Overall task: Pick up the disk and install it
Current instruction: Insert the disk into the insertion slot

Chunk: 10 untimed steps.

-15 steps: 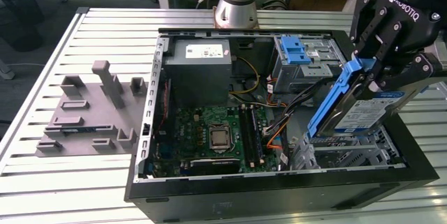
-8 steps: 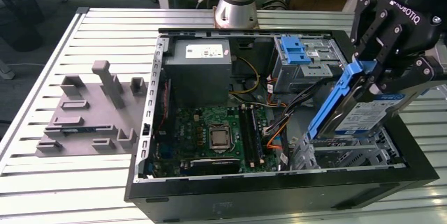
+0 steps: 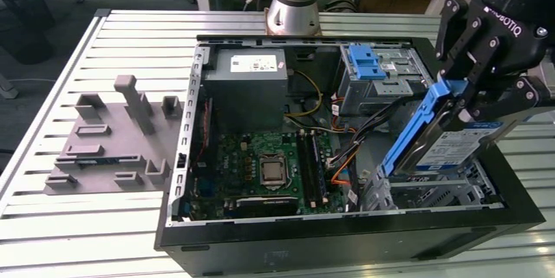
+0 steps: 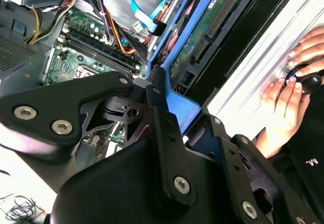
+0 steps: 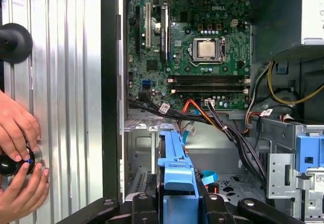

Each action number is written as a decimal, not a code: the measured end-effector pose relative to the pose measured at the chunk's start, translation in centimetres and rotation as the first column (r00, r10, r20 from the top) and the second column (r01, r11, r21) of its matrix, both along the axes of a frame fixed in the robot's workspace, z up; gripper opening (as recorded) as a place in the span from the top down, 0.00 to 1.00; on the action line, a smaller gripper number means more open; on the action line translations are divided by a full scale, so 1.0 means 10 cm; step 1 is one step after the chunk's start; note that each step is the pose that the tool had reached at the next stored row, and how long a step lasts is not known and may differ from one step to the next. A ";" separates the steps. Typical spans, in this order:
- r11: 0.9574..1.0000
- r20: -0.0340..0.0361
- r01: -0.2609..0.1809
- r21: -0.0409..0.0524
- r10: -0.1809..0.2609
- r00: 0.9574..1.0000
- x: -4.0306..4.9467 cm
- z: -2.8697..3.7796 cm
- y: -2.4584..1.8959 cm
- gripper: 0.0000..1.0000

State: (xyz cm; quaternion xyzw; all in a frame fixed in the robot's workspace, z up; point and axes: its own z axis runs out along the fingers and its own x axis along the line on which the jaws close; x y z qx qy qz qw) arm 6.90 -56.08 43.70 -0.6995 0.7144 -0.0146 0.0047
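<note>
Black finger links of my pincer crowd the foreground in both wrist views, pressed together on the blue bracket that frames the disk. By my reading the pick-up is done and I am in the installing step. The disk is off the table, carried on edge and slanting, with its labelled face showing in the exterior view. Its lower end dips into the open computer case, right at the metal drive cage on the exterior view's right. Whether it touches the cage I can't tell.

Seating it, I judge, calls for squaring the bracket with the cage's opening and keeping it out of the bundle of cables just beside it. The motherboard lies further off.

My wrist is upright, with the fingers pointing straight down over the case's corner, and the arm's base stands behind the case. Out on the slatted table, a person's hands rest around a small black knob.
</note>
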 end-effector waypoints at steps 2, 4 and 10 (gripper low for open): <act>1.000 0.000 0.000 0.000 0.000 1.000 0.000 -0.007 -0.004 0.64; 1.000 0.000 0.000 0.000 0.000 1.000 0.000 -0.014 -0.007 0.64; 1.000 0.001 0.000 0.000 0.000 1.000 0.000 -0.035 -0.012 0.64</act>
